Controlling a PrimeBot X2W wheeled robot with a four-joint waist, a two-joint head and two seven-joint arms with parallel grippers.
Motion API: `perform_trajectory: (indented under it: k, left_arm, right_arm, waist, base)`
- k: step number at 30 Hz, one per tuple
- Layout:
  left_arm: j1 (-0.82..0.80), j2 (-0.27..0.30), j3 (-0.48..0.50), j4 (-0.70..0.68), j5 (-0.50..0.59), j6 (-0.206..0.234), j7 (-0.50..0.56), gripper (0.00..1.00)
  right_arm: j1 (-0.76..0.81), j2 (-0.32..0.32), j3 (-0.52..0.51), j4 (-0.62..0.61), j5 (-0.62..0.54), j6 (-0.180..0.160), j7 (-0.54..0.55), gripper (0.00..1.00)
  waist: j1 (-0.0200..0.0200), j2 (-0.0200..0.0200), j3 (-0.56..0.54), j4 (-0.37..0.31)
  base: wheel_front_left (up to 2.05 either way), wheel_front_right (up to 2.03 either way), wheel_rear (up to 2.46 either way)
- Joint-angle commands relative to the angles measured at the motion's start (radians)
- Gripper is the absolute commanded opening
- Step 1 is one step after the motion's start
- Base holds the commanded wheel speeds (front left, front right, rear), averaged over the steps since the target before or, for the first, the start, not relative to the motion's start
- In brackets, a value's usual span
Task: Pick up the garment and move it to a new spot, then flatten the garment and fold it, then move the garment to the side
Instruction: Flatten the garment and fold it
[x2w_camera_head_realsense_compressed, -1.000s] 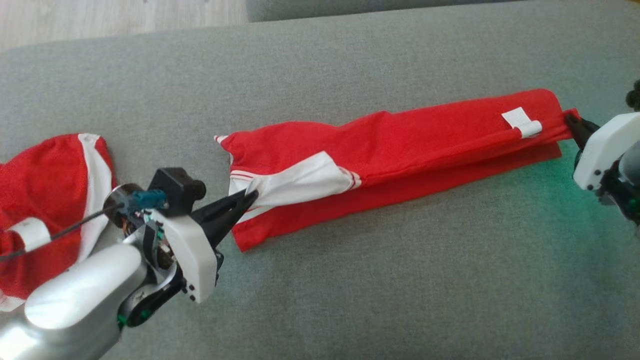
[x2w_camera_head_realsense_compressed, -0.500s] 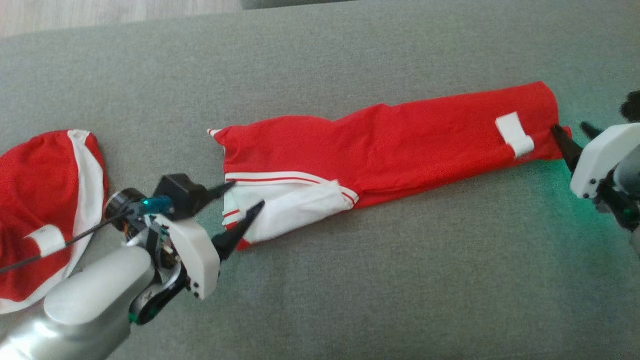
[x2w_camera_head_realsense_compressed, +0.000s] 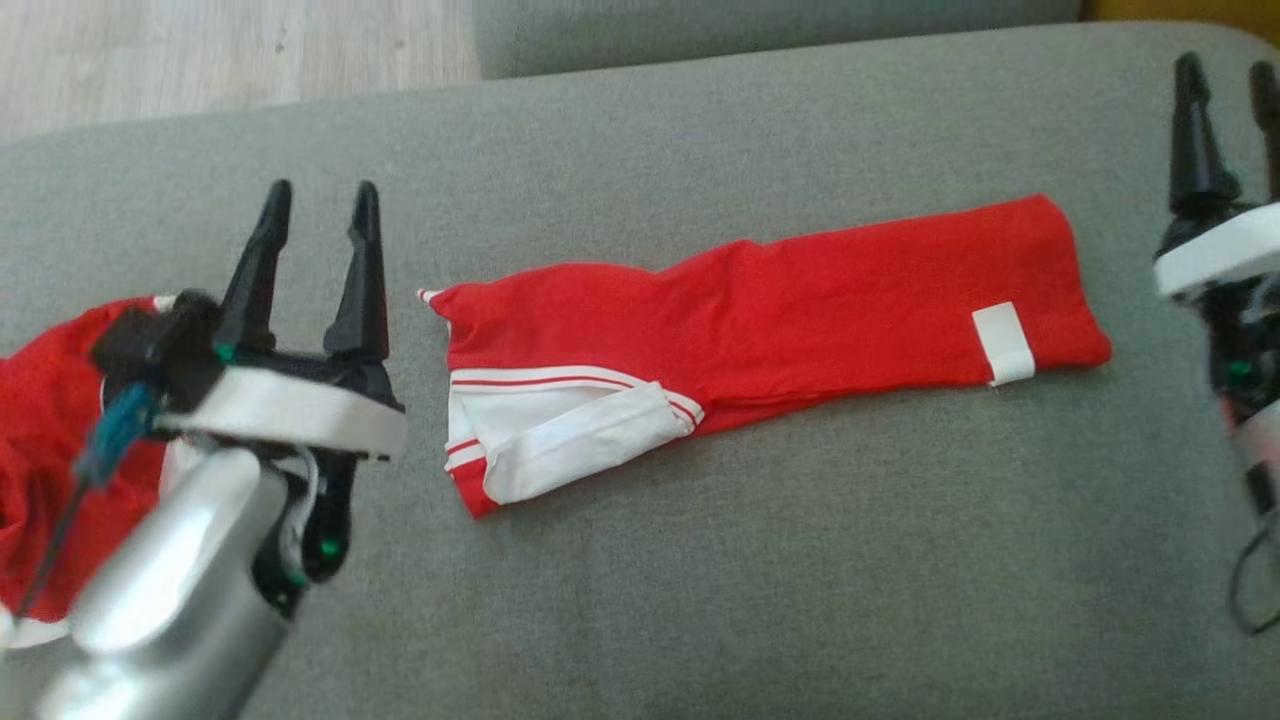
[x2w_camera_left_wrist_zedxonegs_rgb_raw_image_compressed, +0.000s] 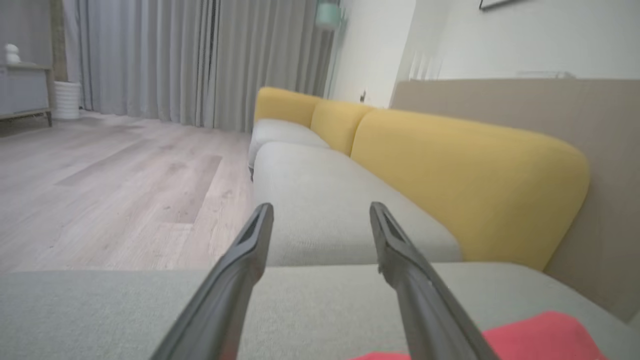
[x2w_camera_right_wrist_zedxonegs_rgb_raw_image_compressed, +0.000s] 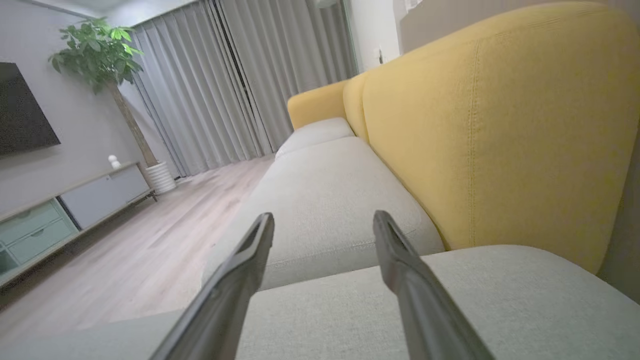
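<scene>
In the head view you see the garment (x2w_camera_head_realsense_compressed: 800, 300) lying as a long folded strip on the grey sofa seat (x2w_camera_head_realsense_compressed: 700, 580), between the left gripper (x2w_camera_head_realsense_compressed: 322, 190) and the right gripper (x2w_camera_head_realsense_compressed: 1226, 65), touching neither. Both stand wide apart, empty. A second red garment (x2w_camera_head_realsense_compressed: 40, 430) is half hidden behind your left arm.

In the left wrist view, red cloth (x2w_camera_left_wrist_zedxonegs_rgb_raw_image_compressed: 540, 335) is cut off at the bottom edge.

In the right wrist view, a yellow backrest (x2w_camera_right_wrist_zedxonegs_rgb_raw_image_compressed: 500, 125) rises beside the seat.
</scene>
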Motion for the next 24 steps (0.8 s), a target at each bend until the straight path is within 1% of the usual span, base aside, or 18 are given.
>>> perform_trajectory:
  k: [1,3,5,8,11,14,19,20,22,24]
  left_arm:
    - [-0.01,0.014,0.071,-0.04,0.031,0.006,-0.01,1.0]
    - [0.078,-0.046,0.165,-0.079,0.101,0.01,-0.01,1.0]
    - [0.168,-0.11,0.243,-0.103,0.162,-0.004,-0.01,1.0]
    - [0.282,-0.196,0.333,-0.111,0.253,-0.047,-0.01,1.0]
    - [0.36,-0.261,0.387,-0.089,0.331,-0.101,-0.01,1.0]
    - [0.391,-0.304,0.436,-0.063,0.388,-0.154,-0.011,1.0]
    - [0.382,-0.35,0.494,-0.04,0.457,-0.222,-0.011,1.0]
    - [0.368,-0.364,0.507,-0.035,0.482,-0.244,-0.011,1.0]
    - [0.354,-0.378,0.516,-0.024,0.5,-0.263,-0.011,1.0]
    - [0.342,-0.39,0.522,-0.01,0.513,-0.28,-0.011,1.0]
  right_arm:
    - [0.034,0.007,-0.001,-0.035,-0.018,0.007,-0.013,1.0]
    - [0.081,0.044,-0.041,-0.077,-0.075,0.007,-0.025,1.0]
    - [0.14,0.096,-0.089,-0.123,-0.135,0.007,-0.029,1.0]
    - [0.244,0.18,-0.156,-0.188,-0.253,0.007,-0.029,1.0]
    - [0.326,0.248,-0.195,-0.222,-0.36,0.007,-0.03,1.0]
    - [0.368,0.291,-0.225,-0.241,-0.423,0.007,-0.03,1.0]
    - [0.356,0.312,-0.301,-0.252,-0.476,0.007,0.001,1.0]
    - [0.331,0.319,-0.344,-0.24,-0.494,0.007,0.03,1.0]
    - [0.3,0.326,-0.396,-0.209,-0.524,0.007,0.069,1.0]
    - [0.263,0.341,-0.47,-0.16,-0.544,0.007,0.114,1.0]
  waist:
    - [0.0,0.0,-0.007,-0.004]
    - [0.0,0.0,-0.018,-0.007]
    - [0.0,0.0,-0.027,-0.012]
    - [0.0,0.0,-0.04,-0.015]
    - [0.0,0.0,-0.044,-0.016]
    - [0.0,0.0,-0.045,-0.013]
    - [0.0,0.0,-0.019,-0.002]
    - [0.0,0.0,0.004,0.006]
    - [0.0,0.0,0.028,0.015]
    - [0.0,0.0,0.051,0.025]
  base:
    - [0.0,0.0,0.0]
    - [0.0,0.0,0.0]
    - [0.0,0.0,0.0]
    - [0.0,0.0,0.0]
    - [0.0,0.0,0.0]
    - [0.0,0.0,0.0]
    - [0.0,0.0,0.0]
    - [0.0,0.0,0.0]
    - [0.0,0.0,0.0]
    - [0.0,0.0,0.0]
